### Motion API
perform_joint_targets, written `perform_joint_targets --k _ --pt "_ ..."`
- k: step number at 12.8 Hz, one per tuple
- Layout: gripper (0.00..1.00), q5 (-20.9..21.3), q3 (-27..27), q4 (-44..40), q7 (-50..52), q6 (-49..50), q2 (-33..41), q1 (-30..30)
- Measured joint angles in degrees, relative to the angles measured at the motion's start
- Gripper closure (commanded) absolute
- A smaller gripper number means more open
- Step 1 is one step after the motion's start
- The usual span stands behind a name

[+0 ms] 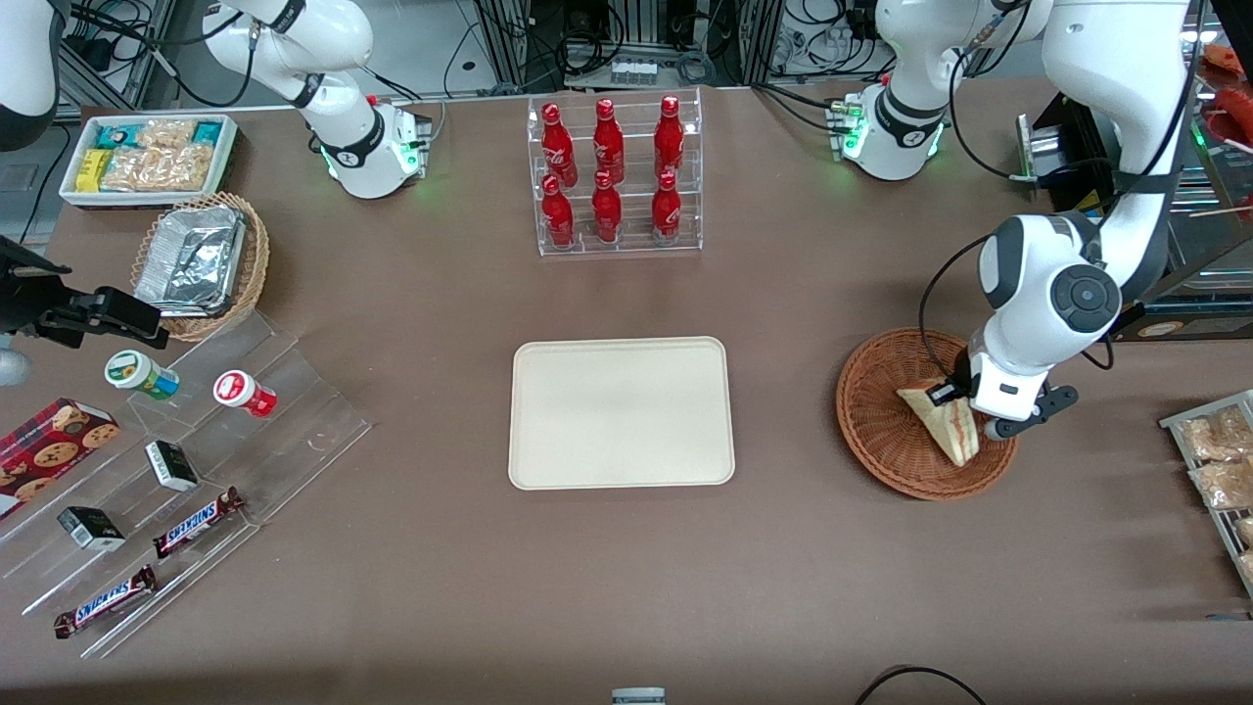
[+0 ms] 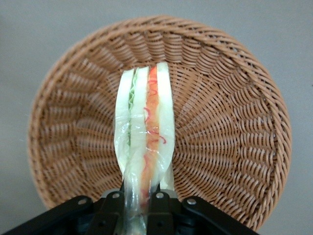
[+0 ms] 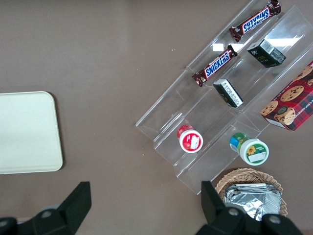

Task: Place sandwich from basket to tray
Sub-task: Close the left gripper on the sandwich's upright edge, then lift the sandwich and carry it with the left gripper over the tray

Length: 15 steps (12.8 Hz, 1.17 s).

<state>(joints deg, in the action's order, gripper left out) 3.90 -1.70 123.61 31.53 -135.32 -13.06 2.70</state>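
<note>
Front view, read across with the tray [image 1: 621, 412] as landmark. Toward the parked arm's end of the table from the tray: a stepped clear acrylic stand [image 1: 196, 470] carrying two Snickers bars [image 1: 197, 522], two small dark boxes [image 1: 170, 465], a green-lidded cup [image 1: 140, 375] and a red-lidded cup [image 1: 244, 393]; just beside the stand, a red cookie box [image 1: 49, 451]. Farther from the front camera than the stand: a tan wicker basket of foil containers [image 1: 201, 262] and a white bin of snack packets [image 1: 149, 157].

The tray lies flat at the table's middle, cream-beige, nothing on it. Farther from the camera than the tray: a clear rack with six red bottles [image 1: 613, 174].

Toward the working arm's end from the tray, and apart from it: the basket [image 1: 886, 416], reddish-brown and round. The sandwich [image 1: 945, 420] is inside the basket's outline, its pale triangular face toward the camera. The gripper [image 1: 964, 397] is over the basket, at the wedge.

Left wrist view: the fingers [image 2: 111, 211] are clamped on one end of the sandwich [image 2: 145, 132], whose red and green filling edge faces the lens, with the basket [image 2: 230, 127] beneath. Whether the wedge rests on the weave cannot be told.
</note>
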Motion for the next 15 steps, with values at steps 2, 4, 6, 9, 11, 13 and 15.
perform_joint_targets --k 2,4,6,9,11,13,15 --pt "1.00 1.9 -0.4 -1.3 -0.6 3.4 1.4 0.0" --pt "1.00 2.3 -2.0 -2.9 -2.7 6.8 2.9 0.1" --pt "1.00 2.3 -5.1 -5.3 -3.6 11.1 4.0 0.1" --pt "1.00 2.3 -12.0 -9.3 -3.6 15.6 4.3 0.4" --pt "1.00 2.3 -16.7 -10.8 -3.5 15.8 3.4 0.6" --pt "1.00 2.4 -20.7 -12.9 -3.5 15.8 0.8 0.8" --pt "1.00 2.9 -23.8 -15.9 -3.4 15.8 -2.9 0.8"
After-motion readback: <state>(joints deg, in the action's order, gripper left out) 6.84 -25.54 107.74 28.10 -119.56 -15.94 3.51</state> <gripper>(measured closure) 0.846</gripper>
